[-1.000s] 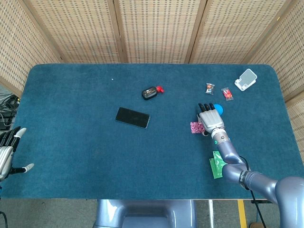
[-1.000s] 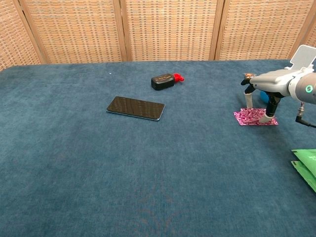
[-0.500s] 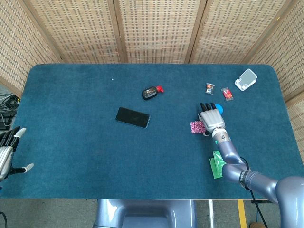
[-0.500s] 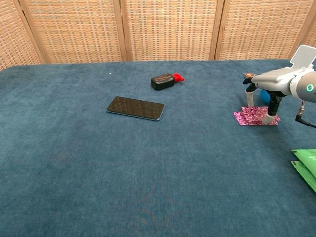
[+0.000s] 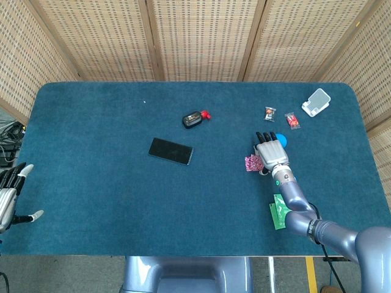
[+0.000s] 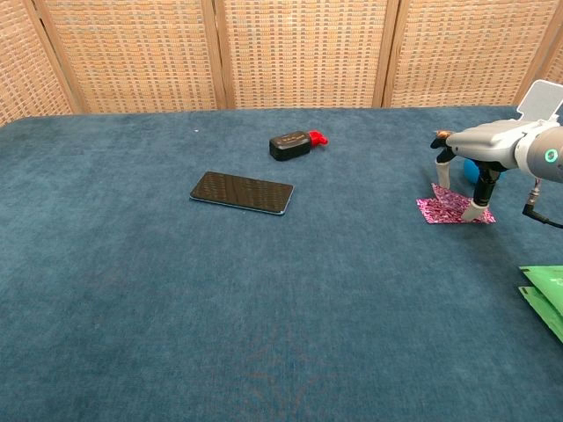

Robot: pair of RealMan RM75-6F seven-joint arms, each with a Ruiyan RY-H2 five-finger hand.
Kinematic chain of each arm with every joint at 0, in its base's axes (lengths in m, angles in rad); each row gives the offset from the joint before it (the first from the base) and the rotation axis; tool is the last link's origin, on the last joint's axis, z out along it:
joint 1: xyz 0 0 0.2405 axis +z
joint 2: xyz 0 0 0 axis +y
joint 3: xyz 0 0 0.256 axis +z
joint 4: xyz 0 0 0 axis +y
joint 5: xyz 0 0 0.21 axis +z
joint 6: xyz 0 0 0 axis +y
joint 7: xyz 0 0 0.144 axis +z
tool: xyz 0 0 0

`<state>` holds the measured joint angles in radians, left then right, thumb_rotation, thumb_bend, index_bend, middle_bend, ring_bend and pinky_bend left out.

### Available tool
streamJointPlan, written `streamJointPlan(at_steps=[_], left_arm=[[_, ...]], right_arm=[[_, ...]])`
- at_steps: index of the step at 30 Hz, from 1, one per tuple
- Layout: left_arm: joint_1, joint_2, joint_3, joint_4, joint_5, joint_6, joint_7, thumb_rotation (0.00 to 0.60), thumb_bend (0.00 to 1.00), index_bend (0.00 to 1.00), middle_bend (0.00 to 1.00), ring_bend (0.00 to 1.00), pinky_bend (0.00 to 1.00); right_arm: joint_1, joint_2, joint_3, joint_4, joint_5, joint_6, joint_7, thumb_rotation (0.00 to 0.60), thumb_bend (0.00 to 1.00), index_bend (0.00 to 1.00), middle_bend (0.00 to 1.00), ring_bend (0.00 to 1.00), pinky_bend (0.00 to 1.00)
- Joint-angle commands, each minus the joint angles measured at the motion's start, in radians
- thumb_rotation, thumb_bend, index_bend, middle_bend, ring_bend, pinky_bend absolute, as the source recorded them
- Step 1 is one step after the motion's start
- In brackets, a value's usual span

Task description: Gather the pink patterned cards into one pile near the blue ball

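Phone [image 5: 170, 151] mid-table, black/red device [image 5: 194, 118] behind; green packets [image 5: 278, 212] front-right.

both views bright, even, diffuse light, prob. from overhead; no hard glare anywhere. shadows soft & short: small dark patch under the right hand [image 6: 482, 156] and along the near edge of the phone [image 6: 241, 192] in chest view. tabletop [image 5: 110, 201] reads flat, slightly mottled nap in chest view's foreground. focus sharp centre to mid-frame in both. head view shows mild wide-angle bend, table edges bowing outward. small far items look soft/low-res. left hand [image 5: 9, 196] cut by frame edge.
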<state>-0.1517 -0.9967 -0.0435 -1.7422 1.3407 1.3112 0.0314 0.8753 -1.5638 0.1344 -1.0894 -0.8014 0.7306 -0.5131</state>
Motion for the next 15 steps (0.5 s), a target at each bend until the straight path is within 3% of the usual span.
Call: streamJointPlan(at_steps=[1,6,15], left_arm=[[0.001,0.001,0.000,0.000,0.001,0.002,-0.002,0.600,0.00,0.00,0.00,0.00,0.00],[0.004,0.003,0.001,-0.001,0.007,0.007,-0.007,0.600,0.00,0.00,0.00,0.00,0.00],[0.006,0.005,0.002,0.001,0.010,0.009,-0.014,0.600,0.00,0.00,0.00,0.00,0.00]], right_arm=[[-0.001,0.000,0.000,0.000,0.005,0.004,-0.005,0.600,0.28,0.43,0.00,0.00,0.10],[-0.002,-0.004,0.003,0.003,0.025,0.006,-0.014,0.600,0.20,0.39,0.00,0.00,0.10],[-0.001,0.003,0.006,-0.016,0.023,0.024,-0.025,0.600,0.20,0.38,0.00,0.00,0.10]])
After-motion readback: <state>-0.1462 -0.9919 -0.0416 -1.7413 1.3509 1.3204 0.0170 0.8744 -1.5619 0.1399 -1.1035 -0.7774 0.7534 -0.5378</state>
